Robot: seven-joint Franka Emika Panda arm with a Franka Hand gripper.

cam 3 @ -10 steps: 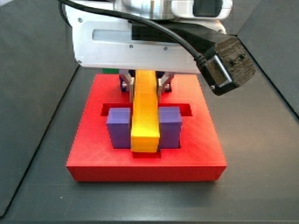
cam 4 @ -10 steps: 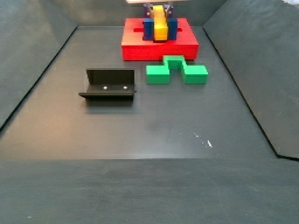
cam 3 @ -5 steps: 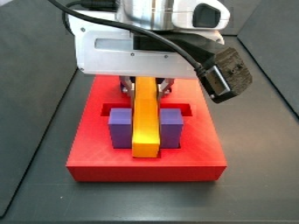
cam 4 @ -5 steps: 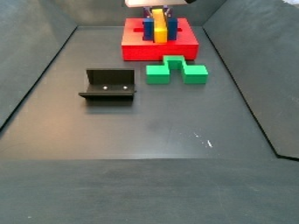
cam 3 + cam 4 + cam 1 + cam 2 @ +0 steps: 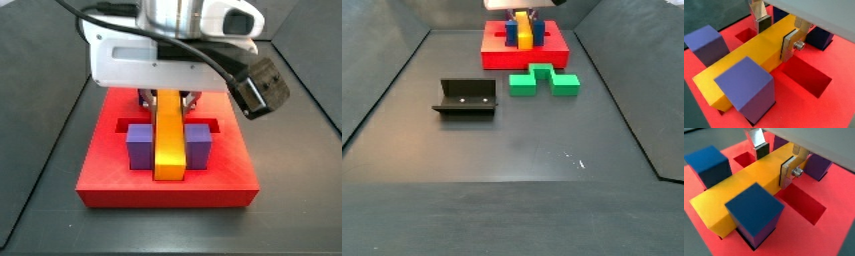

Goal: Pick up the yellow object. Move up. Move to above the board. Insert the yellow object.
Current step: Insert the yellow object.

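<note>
Clamping the yellow object (image 5: 747,57), gripper (image 5: 777,30) over board (image 5: 827,107)

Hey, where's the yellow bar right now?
In a side view the yellow object lies on the board between two purple posts, its middle clamped in the gripper.

I count one gripper (image 5: 776,32) at 12 o'clock above the board in a side view, its two fingers (image 5: 791,42) clamped on the one yellow object (image 5: 747,57). There is one board (image 5: 107,185), with four posts (image 5: 745,87) and two open recesses (image 5: 809,80) showing in a wrist view. I also count one fixture (image 5: 466,97) and one green cluster (image 5: 543,78), whose blocks I cannot tell apart.
</note>
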